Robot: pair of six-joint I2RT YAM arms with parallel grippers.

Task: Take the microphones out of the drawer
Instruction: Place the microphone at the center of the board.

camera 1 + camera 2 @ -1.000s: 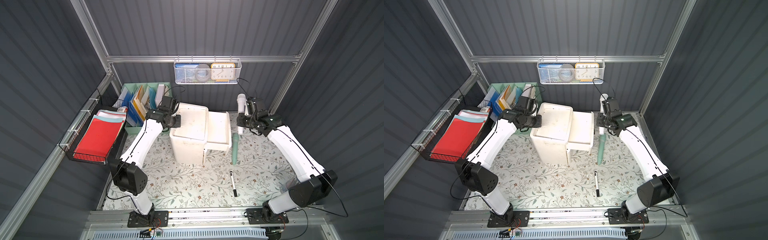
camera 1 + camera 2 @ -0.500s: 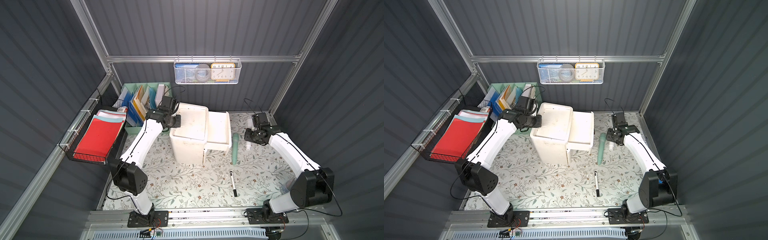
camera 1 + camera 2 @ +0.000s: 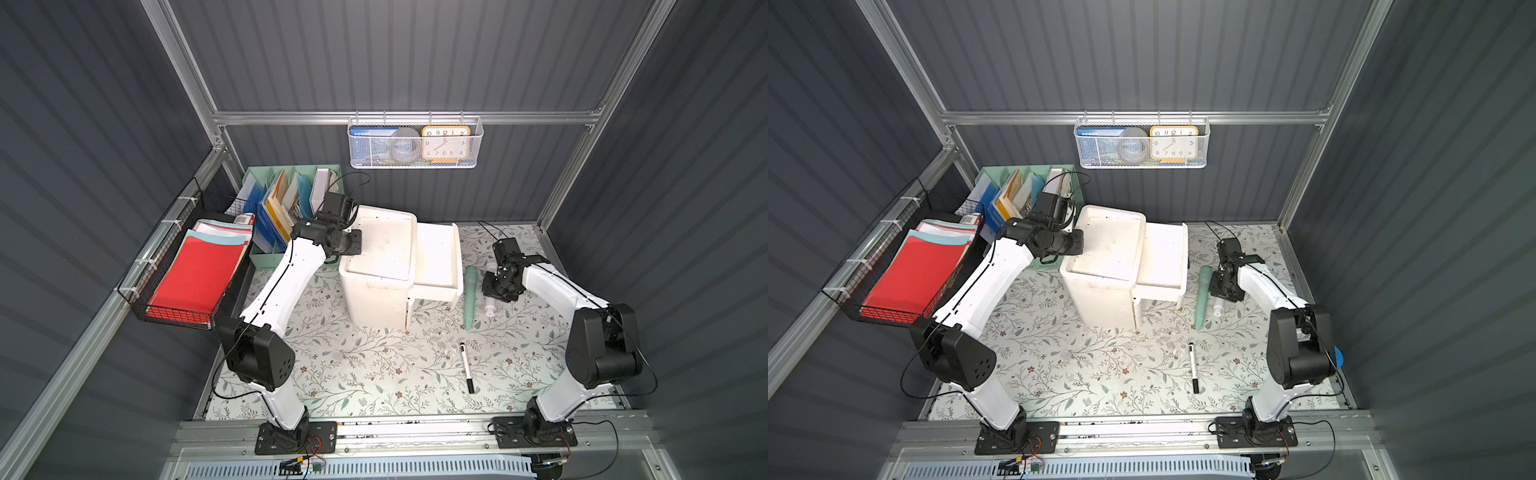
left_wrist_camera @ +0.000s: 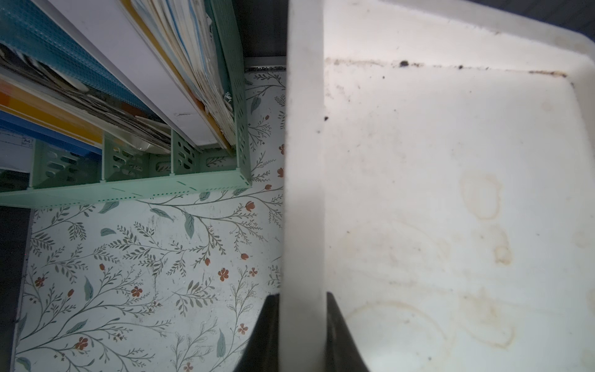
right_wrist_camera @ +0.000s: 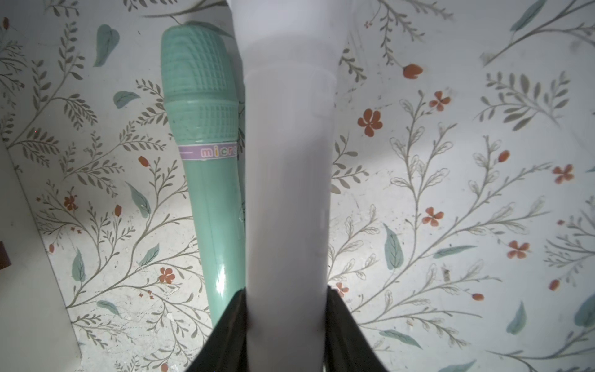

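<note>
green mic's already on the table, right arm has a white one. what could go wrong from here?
1. The white microphone, pinched in the right gripper, is close beside the green one; released, it may roll into it.
2. The left gripper is shut on the rim of the drawer unit; any arm motion could drag or tip it.
3. The drawer stands open; the right arm, pulling back, might clip it.
</note>
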